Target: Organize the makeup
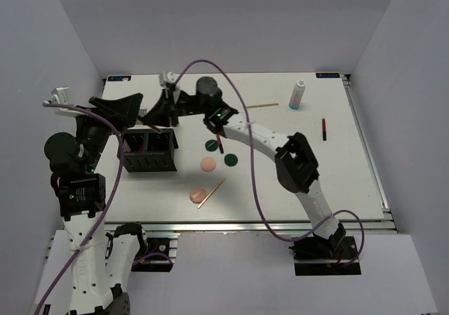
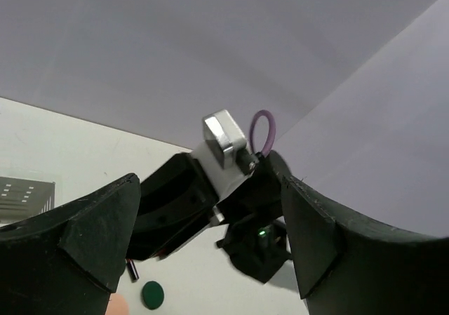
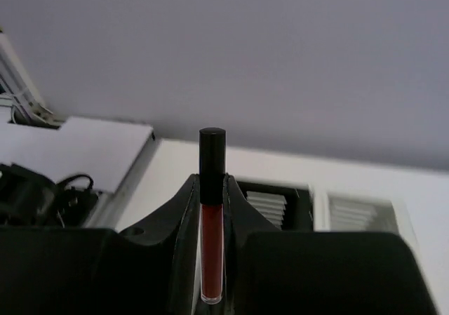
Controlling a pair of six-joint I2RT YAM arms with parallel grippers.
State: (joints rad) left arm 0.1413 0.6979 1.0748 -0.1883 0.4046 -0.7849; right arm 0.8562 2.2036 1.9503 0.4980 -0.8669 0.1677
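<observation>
My right gripper is shut on a black-and-red stick, which stands upright between the fingers with its black cap on top. In the top view this gripper hovers just behind the black organizer box. My left gripper is open and empty at the box's far left; its wrist view looks at the right arm's wrist. On the table lie two dark green discs, two peach discs, a black-and-red stick, another, two wooden sticks and a white-blue bottle.
The right arm stretches diagonally over the middle of the table, above the discs. A purple cable loops over it. White walls close in the back and both sides. The table's metal rail runs along the near edge.
</observation>
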